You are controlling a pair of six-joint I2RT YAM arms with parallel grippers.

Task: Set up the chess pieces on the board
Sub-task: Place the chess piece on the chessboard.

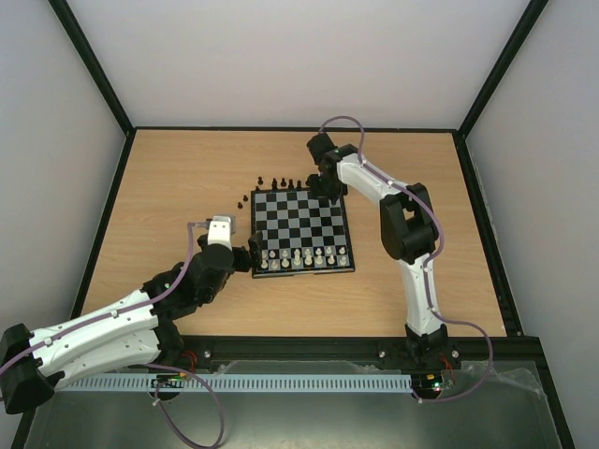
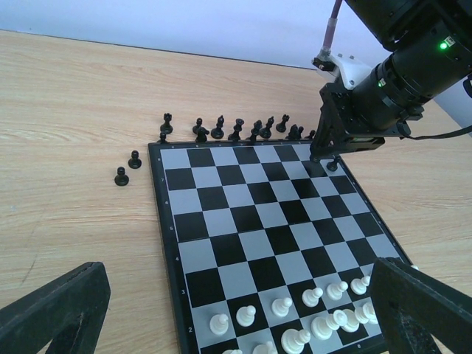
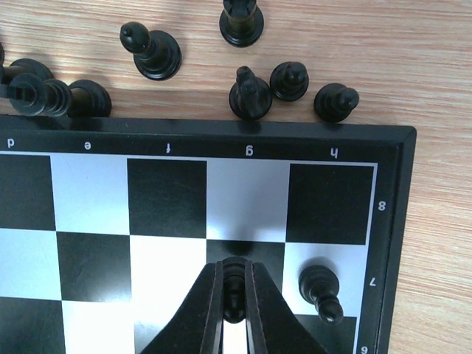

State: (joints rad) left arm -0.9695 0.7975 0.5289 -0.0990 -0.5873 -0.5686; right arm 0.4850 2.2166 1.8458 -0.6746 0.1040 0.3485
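Black pawn [image 3: 234, 284] gripped by right pincer [image 3: 234, 269], board's [image 3: 166, 195] far right.
Held beside another pawn [image 3: 319, 289], likely to fill that row; left pincer [image 2: 236, 310] wide, empty.

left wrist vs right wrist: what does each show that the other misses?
Left wrist only: white pieces lined up at the board's near end, and two black pawns apart on the table left of it. Right wrist only: the black piece held in the right gripper, in the g file. Both: the board and the loose black pieces beyond its far edge.
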